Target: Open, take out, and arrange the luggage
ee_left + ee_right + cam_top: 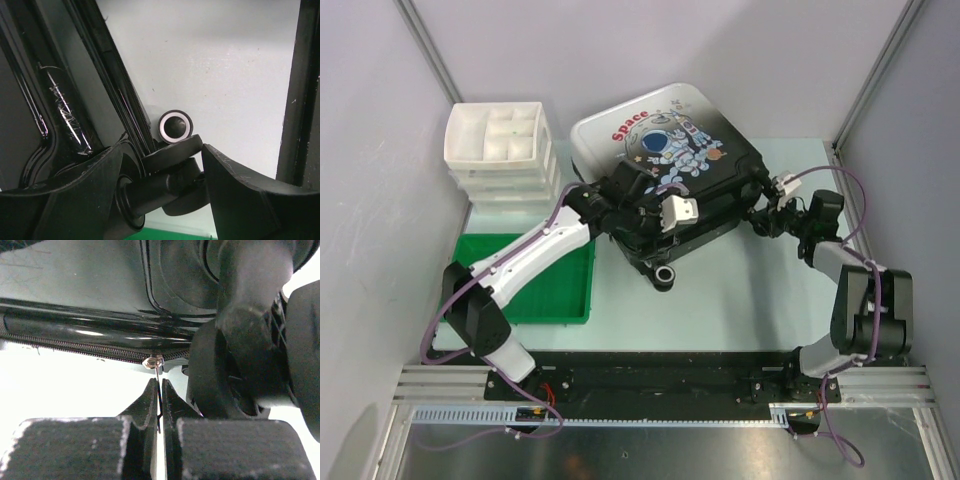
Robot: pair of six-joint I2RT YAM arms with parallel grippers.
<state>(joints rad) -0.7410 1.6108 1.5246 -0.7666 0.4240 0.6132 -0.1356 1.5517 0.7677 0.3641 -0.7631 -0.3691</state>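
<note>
Luggage (665, 150) flat on desk (740, 300), between both tools. Left tool (165, 175) closed on wheel (170, 185). Right tool (157, 405) pinched shut on zipper pull (156, 369) beside corner wheel.

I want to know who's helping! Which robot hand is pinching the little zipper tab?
The right gripper: its fingers are shut on the zipper pull of the luggage. The left gripper is closed on a wheel instead.
</note>
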